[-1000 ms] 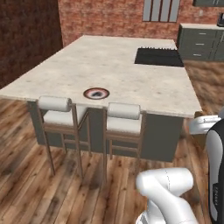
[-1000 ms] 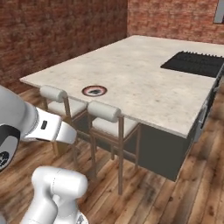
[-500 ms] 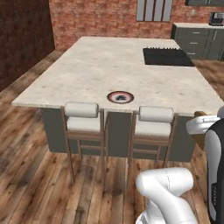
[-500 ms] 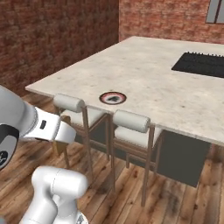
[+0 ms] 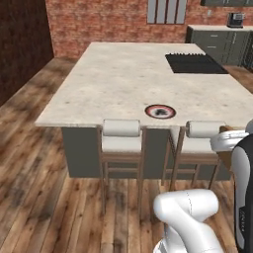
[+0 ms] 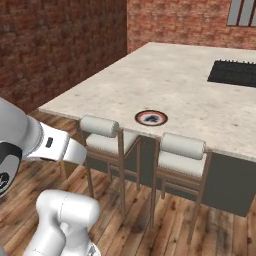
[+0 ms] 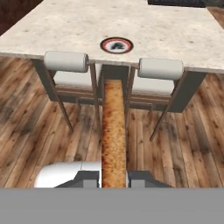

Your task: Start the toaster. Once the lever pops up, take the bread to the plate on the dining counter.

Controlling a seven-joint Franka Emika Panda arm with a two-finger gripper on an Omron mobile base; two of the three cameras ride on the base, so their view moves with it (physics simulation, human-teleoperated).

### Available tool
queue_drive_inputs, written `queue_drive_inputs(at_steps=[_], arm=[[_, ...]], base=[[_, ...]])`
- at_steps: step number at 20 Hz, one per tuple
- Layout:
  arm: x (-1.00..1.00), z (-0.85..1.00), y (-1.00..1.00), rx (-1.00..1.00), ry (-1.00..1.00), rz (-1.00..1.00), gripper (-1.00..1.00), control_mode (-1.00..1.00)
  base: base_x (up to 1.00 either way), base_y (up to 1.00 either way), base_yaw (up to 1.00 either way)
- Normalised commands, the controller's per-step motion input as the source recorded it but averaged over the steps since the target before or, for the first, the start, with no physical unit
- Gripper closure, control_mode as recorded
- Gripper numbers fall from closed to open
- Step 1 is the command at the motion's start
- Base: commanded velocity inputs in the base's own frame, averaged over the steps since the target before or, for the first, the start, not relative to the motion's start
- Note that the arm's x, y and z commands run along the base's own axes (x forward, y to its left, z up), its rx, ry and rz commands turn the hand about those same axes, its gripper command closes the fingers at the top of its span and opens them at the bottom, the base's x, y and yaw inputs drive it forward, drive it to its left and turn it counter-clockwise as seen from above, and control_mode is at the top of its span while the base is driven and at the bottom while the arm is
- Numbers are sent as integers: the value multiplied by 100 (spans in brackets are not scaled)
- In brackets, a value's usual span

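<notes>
Two-finger dark claw [image 7: 113, 178] at bottom centre of hand view, clenched on the small brown toasted bread slice [image 7: 113, 131]. Slice seen edge-on, runs as a narrow crumbly strip from bottom centre up to mid frame, dark finger tips [image 7: 89, 178] pressed on either side of its lower end.

Bread sits in front of wood plank floor [image 7: 39, 127] and, at its upper end, the gap between two stools. Not touching counter.

Large island dining counter w/ beige speckled stone top [image 5: 123, 74] and dark base fills upper half of left base view, centre-right of right base view [image 6: 185, 85], top of hand view [image 7: 87, 26]. Small round plate w/ dark rim, red-orange band, pale centre [image 5: 160, 111] lies near counter's front edge: centre-right in left base view, centre in right base view [image 6: 151, 118], upper centre in hand view [image 7: 116, 44]. Dark mark in plate's middle, can't tell what.

Inset black cooktop [image 5: 195, 63] upper right of left base view, upper right of right base view [image 6: 235, 73].

Two wooden stools w/ pale cushioned seats and roll backs tucked under front edge: left stool [image 5: 121, 143], right stool [image 5: 197, 143]. Plate is above the gap between them.

Red brick wall [image 5: 108, 20] across top. Dark grey base cabinets [image 5: 217, 39] far upper right of left base view, small appliance on top, too small to ID.
</notes>
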Motion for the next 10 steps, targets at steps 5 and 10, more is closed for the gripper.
queue_drive_inputs(at_steps=[5,10], arm=[[0,0,0,0,0,0,100,100],[0,0,0,0,0,0,100,100]], base=[[22,32,-18],[40,4,-19]])
